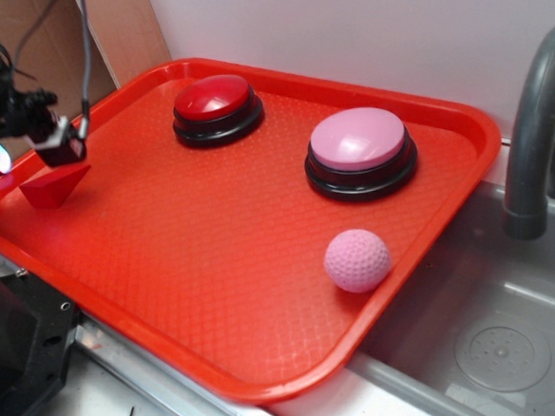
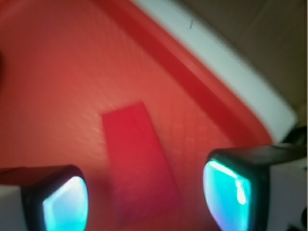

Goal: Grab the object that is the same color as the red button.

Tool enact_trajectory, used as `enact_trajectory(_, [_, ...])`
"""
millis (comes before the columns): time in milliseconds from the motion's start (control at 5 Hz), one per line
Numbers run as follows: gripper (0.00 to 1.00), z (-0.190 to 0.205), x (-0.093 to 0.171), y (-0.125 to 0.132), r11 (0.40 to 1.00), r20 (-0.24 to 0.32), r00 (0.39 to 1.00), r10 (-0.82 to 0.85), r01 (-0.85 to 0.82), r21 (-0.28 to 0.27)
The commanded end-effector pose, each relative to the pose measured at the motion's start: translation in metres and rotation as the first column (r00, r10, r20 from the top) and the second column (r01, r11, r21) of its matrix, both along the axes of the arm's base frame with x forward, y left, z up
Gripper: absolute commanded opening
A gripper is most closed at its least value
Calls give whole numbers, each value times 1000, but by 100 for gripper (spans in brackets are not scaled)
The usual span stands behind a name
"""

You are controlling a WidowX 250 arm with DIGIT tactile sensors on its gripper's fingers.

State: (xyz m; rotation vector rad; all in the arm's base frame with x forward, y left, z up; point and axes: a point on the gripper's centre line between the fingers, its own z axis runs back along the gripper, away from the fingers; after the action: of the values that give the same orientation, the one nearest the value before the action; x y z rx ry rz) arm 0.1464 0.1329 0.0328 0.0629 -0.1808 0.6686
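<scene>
Wrist view. The red block [image 2: 137, 159] lies on the red tray [image 2: 57, 86], at lower centre of the frame, between the two parted fingertips [image 2: 65, 202] of the tool [image 2: 144, 195], touching neither. The tray's raised rim runs diagonally across the upper right.

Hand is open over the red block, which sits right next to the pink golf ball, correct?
Not quite. The exterior view shows the red block at the tray's far left corner, well apart from the pink golf ball near the right edge. The hand is open over it.
</scene>
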Motion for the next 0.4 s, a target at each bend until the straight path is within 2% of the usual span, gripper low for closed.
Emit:
enact_trajectory(0, [100,-18,16,20,1000,-73,997,5,-4,16])
enact_trajectory(200, [100,-23,17,3,1000,-81,997,13,-12,16])
